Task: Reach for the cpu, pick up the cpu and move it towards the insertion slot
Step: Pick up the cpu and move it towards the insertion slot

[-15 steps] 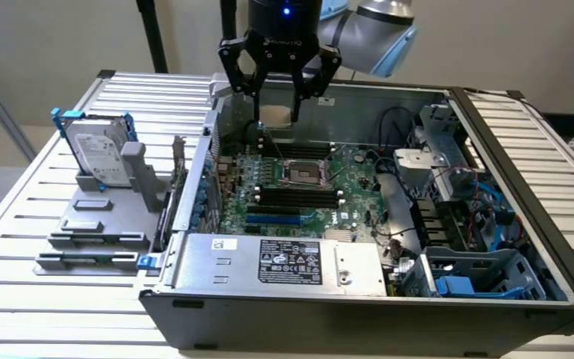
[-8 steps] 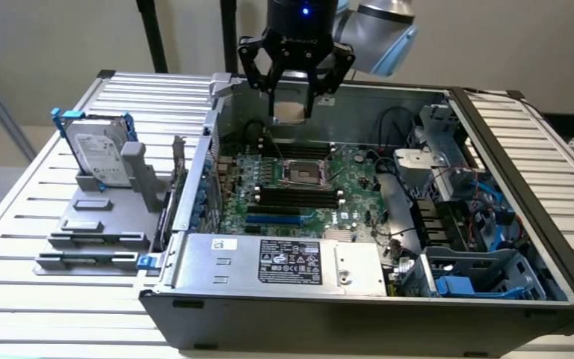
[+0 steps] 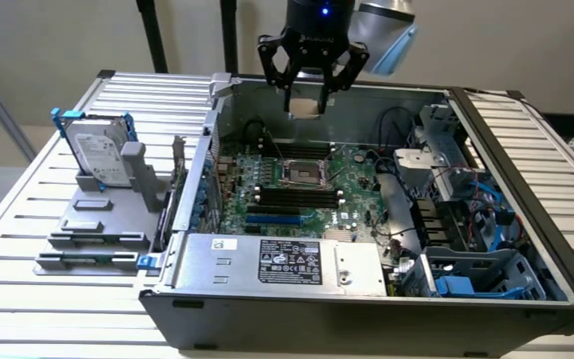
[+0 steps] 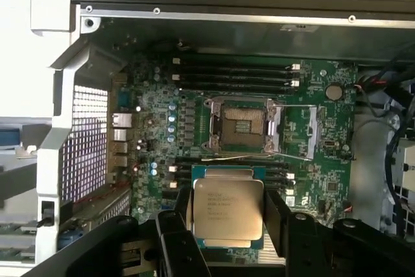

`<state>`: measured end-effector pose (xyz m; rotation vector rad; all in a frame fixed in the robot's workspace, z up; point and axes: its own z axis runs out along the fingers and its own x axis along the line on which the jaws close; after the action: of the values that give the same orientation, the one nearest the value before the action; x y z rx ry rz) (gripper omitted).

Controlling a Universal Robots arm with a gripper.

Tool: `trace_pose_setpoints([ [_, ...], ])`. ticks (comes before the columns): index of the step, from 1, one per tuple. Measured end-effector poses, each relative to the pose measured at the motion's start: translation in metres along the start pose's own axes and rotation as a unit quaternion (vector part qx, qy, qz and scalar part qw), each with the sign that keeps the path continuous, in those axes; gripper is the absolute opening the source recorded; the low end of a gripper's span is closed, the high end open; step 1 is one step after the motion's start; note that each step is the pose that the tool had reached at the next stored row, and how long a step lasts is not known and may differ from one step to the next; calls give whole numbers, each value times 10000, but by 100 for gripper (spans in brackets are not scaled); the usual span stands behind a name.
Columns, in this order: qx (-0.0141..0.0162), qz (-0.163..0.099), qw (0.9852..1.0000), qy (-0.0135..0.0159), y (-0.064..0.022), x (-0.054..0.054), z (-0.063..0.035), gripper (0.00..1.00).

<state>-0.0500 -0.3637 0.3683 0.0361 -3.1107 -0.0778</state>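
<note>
A pale wall stands behind a slatted metal table (image 3: pixel 28 247) that fills most of the exterior view, and an open computer case (image 3: pixel 367 307) lies across the centre and lower right of that frame. The case's top side is off, so the space above the green board (image 3: pixel 352 179) is free between the case walls. At the left of the frame, outside the case, a grey rack (image 3: pixel 102 224) holds a hard drive (image 3: pixel 99 153) standing on edge with blue rails. Inside the case, a grey power supply (image 3: pixel 277 262) sits along the lower edge, cables and a blue-trimmed drive cage (image 3: pixel 481 273) crowd the right side, and the board lies in the middle. At top centre the gripper (image 3: pixel 307 101) hangs above the board, its black fingers clamped on the cpu (image 3: pixel 305 108), which is held in the air in front of the far wall of the case. The slot (image 3: pixel 302 173) sits near the board's centre, well below the cpu. The wrist view looks straight down: the cpu (image 4: pixel 228 209), silver top with printed text, is pinched between the fingers (image 4: pixel 275 218) low in the frame, and the slot (image 4: pixel 240 124), its frame open and its dark centre bare, lies just beyond it, flanked by black memory slots (image 4: pixel 233 72).
</note>
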Motion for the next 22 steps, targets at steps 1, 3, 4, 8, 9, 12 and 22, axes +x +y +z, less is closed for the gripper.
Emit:
trace_pose_setpoints([
  [1,1,0,10000,0,24,-28,7,54],
  [3,0,0,10000,0,73,-75,20,54],
  [4,0,0,10000,0,99,-93,25,54],
  [8,-1,1,10000,0,194,-147,43,54],
  [9,-3,0,10000,0,211,-157,48,54],
  [12,-14,0,10000,0,253,-179,66,54],
  [22,-36,12,10000,-1,340,-243,116,54],
])
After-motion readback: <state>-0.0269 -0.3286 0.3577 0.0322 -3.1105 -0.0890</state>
